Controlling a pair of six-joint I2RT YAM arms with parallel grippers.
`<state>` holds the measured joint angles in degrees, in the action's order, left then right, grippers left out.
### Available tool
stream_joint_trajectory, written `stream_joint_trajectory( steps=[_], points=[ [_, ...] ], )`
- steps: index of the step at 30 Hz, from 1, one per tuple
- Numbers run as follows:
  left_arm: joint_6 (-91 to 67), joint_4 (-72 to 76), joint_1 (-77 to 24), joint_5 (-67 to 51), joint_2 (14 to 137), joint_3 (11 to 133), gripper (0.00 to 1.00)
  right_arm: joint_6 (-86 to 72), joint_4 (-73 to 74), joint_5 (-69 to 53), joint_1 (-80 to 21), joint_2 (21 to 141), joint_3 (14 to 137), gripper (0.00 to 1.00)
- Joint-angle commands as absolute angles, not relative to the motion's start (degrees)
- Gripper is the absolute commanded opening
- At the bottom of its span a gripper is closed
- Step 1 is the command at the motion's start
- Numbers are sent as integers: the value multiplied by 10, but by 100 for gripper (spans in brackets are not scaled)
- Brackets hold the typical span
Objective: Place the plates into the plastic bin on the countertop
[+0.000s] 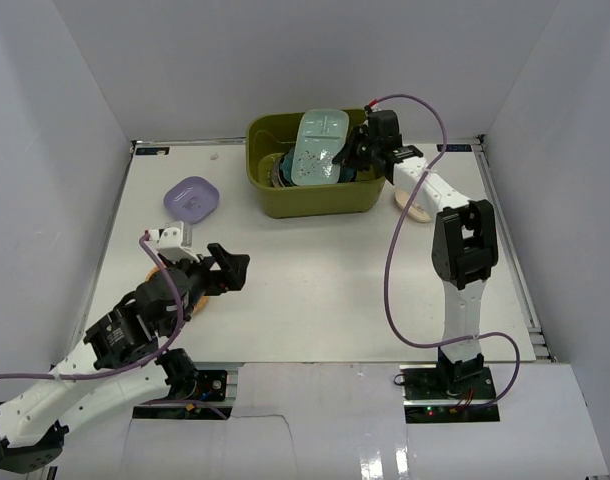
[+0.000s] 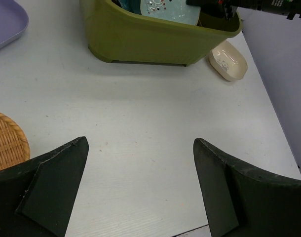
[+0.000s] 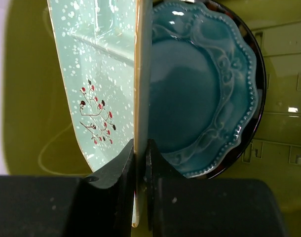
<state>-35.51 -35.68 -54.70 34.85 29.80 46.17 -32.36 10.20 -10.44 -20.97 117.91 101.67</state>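
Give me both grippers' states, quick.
Left gripper: open, holding nothing.
Right gripper: shut on the mint plate, gripping its edge.

plate (image 1: 321, 148) in bin (image 1: 310, 202), dish (image 1: 191, 198) to right

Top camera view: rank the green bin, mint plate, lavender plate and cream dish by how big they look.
1. green bin
2. mint plate
3. lavender plate
Unranked: cream dish, partly hidden behind the right arm.

The flat white countertop (image 1: 315, 290) bore an olive-green plastic bin (image 1: 315, 200), a lavender plate (image 1: 191, 199), a cream oval dish (image 2: 228, 60) and a woven tan plate (image 2: 6, 140).
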Motion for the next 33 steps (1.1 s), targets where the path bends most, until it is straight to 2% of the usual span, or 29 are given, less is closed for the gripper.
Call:
stream_joint_trajectory(
  steps=[1,4,7,14,19,22,23,25,26,28,31,33],
  points=[
    [-345,-364,-547,363,284,460,98,-330,60,-124,-208,1172,1085,8],
    [-346,-365,-547,364,279,459,98,-334,60,-119,-207,1184,1081,8],
    [-347,-365,-547,362,276,456,98,-336,75,-118,-207,1201,1091,13],
    [-348,-365,-547,367,279,460,98,-324,104,-111,-207,1219,1105,38],
    [-347,-377,-548,371,278,468,98,-309,112,-100,-207,1209,1096,49],
    [-344,-394,-547,389,282,485,98,-298,108,-100,-207,1187,1079,59],
    [-341,-403,-548,396,286,497,98,-292,101,-98,-208,1172,1071,67],
    [-338,-411,-547,416,289,510,98,-284,99,-95,-208,1153,1067,75],
    [-335,-411,-547,423,290,515,98,-280,96,-97,-208,1132,1062,83],
    [-332,-411,-548,447,288,527,98,-274,77,-105,-213,1089,1029,93],
    [-326,-401,-547,477,285,528,98,-275,32,-121,-224,1024,961,99],
    [-323,-390,-547,507,284,518,98,-282,-15,-128,-245,977,919,96]
  ],
)
